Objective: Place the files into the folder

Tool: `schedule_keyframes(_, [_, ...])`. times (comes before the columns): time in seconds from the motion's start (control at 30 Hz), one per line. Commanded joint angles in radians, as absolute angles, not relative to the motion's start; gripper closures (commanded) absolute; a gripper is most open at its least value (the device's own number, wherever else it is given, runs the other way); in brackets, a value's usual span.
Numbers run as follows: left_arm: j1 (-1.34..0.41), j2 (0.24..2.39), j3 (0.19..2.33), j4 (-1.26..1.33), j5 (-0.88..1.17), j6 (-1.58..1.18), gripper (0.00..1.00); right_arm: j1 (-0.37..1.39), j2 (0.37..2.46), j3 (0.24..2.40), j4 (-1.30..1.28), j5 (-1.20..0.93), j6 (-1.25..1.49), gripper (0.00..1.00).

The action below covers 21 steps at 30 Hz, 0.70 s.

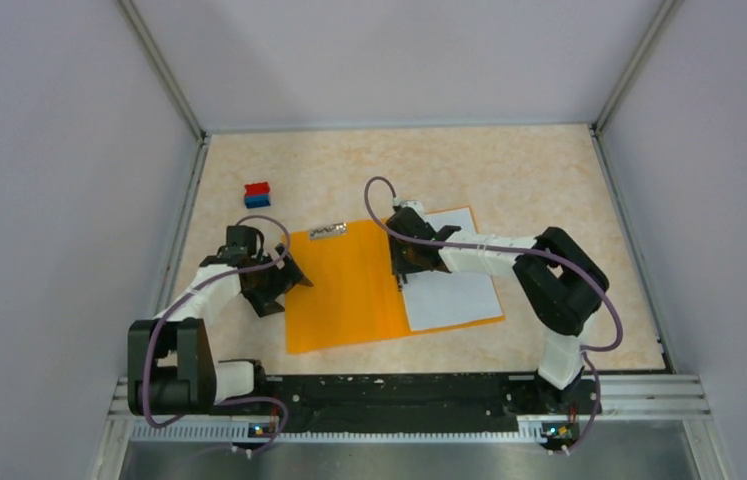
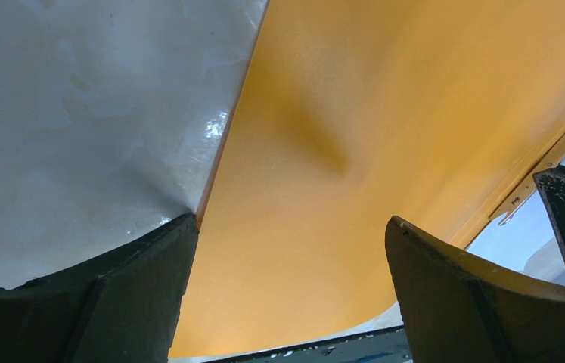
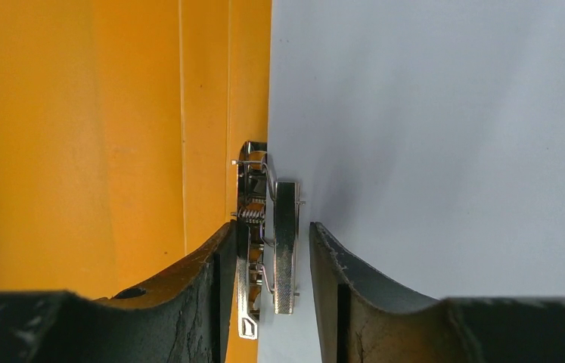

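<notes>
Right wrist view shows me the files point(image 3: 430, 136) lying on the right half of the folder point(image 3: 75, 151), my right gripper point(image 3: 271, 249) bracketing its metal clip point(image 3: 285, 227) with narrow jaws, not yet clamped, probably to pin them, while my left gripper point(image 2: 290, 227) waits wide-jawed at its left edge.

Holds left gripper point(image 2: 290, 221) spread wide over the folder point(image 1: 349, 290) at its left edge; straddles folder's clip point(image 3: 285, 249) with right gripper point(image 3: 271, 227), narrowly parted.

Left arm point(image 1: 201, 292), right arm point(image 1: 486, 258) — white and black
White link shells, black joint housings, purple cables point(image 1: 147, 370) looped alongside; fingers point(image 3: 188, 291) dark, scuffed, wedge-shaped.
</notes>
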<state>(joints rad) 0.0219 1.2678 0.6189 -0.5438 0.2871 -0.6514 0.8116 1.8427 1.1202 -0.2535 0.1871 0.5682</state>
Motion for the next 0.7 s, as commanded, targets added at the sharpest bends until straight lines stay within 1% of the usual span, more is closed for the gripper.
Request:
schedule_keyframes(0.0, [0.022, 1.270, 0.599, -0.499, 0.323, -0.630, 0.01, 0.799, 1.890, 1.064, -0.238, 0.100, 0.601, 0.62])
schedule_keyframes(0.1, [0.019, 1.237, 0.623, -0.508, 0.385, -0.635, 0.01, 0.798, 1.890, 1.059, -0.223, 0.072, 0.609, 0.62])
schedule_keyframes(0.3, [0.018, 1.110, 0.789, -0.633, 0.468, -0.602, 0.01, 0.798, 1.891, 1.056, -0.201, 0.013, 0.618, 0.62])
schedule_keyframes(0.37, [0.018, 1.085, 0.826, -0.645, 0.507, -0.603, 0.01, 0.798, 1.893, 1.056, -0.192, 0.005, 0.624, 0.62])
schedule_keyframes(0.5, [0.007, 1.065, 0.894, -0.619, 0.604, -0.625, 0.01, 0.799, 1.901, 1.056, -0.142, -0.091, 0.663, 0.62])
schedule_keyframes(0.67, [-0.158, 1.075, 1.036, -0.565, 0.601, -0.669, 0.01, 0.806, 1.936, 1.093, -0.030, -0.236, 0.734, 0.58])
